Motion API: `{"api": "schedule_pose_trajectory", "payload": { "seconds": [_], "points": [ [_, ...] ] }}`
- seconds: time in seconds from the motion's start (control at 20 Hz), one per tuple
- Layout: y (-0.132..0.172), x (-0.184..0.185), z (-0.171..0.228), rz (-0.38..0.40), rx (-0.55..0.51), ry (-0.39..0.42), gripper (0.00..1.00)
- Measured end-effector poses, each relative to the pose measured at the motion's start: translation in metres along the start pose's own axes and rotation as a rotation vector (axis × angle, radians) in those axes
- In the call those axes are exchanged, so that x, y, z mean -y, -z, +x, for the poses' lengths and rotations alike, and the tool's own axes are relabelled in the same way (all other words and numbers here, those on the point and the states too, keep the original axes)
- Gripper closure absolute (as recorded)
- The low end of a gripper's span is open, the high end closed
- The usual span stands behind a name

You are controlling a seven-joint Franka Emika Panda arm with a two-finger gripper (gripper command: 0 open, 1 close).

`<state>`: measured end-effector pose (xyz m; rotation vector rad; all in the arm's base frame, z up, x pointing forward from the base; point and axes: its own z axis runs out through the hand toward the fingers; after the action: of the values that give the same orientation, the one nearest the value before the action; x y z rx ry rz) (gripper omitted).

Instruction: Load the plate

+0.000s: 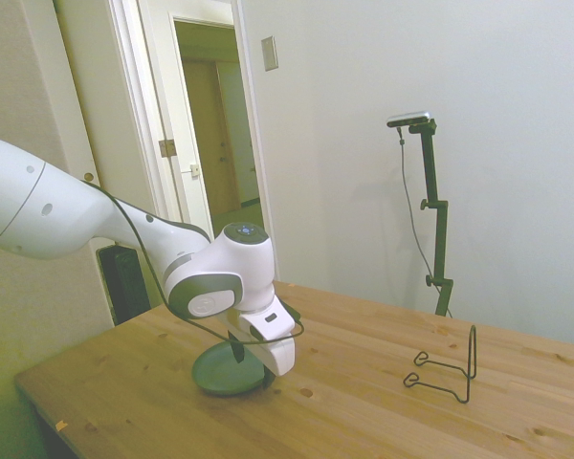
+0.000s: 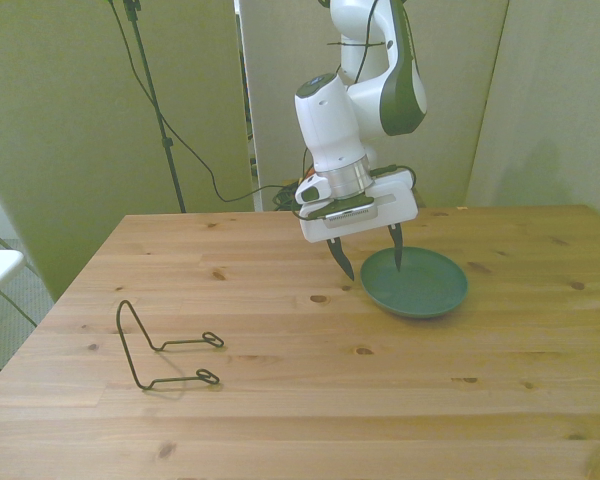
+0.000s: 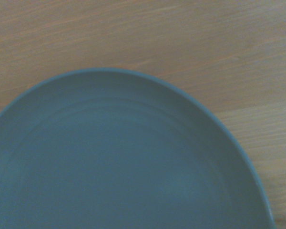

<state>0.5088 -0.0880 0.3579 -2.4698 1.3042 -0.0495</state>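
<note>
The grey-green plate (image 2: 420, 287) lies flat on the wooden table, right of centre in the front view. It also shows under the arm in the side view as the plate (image 1: 220, 373), and it fills the wrist view as the plate (image 3: 119, 162). My gripper (image 2: 371, 254) hangs open just over the plate's rim on the front view's left side. One finger (image 2: 396, 247) is over the plate, the other sits outside the rim above the wood. Nothing is held. In the side view the gripper (image 1: 258, 359) is mostly hidden by the hand.
A thin black wire stand (image 2: 160, 345) rests on the table toward the front view's left, well apart from the plate; the wire stand (image 1: 447, 368) also shows in the side view. An open doorway is behind the arm in the side view.
</note>
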Motion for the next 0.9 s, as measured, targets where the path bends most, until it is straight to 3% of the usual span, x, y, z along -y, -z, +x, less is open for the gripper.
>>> {"api": "schedule_pose_trajectory", "payload": {
  "seconds": [0.3, 0.35, 0.9],
  "points": [
    [-0.0096, 0.0023, 0.0009, 0.031, -0.001, -0.026, 0.00],
    [-0.0097, 0.0023, 0.0011, 0.034, 0.000, -0.026, 1.00],
    [-0.0102, -0.0038, 0.0071, 0.035, 0.004, -0.027, 1.00]
  ]
}}
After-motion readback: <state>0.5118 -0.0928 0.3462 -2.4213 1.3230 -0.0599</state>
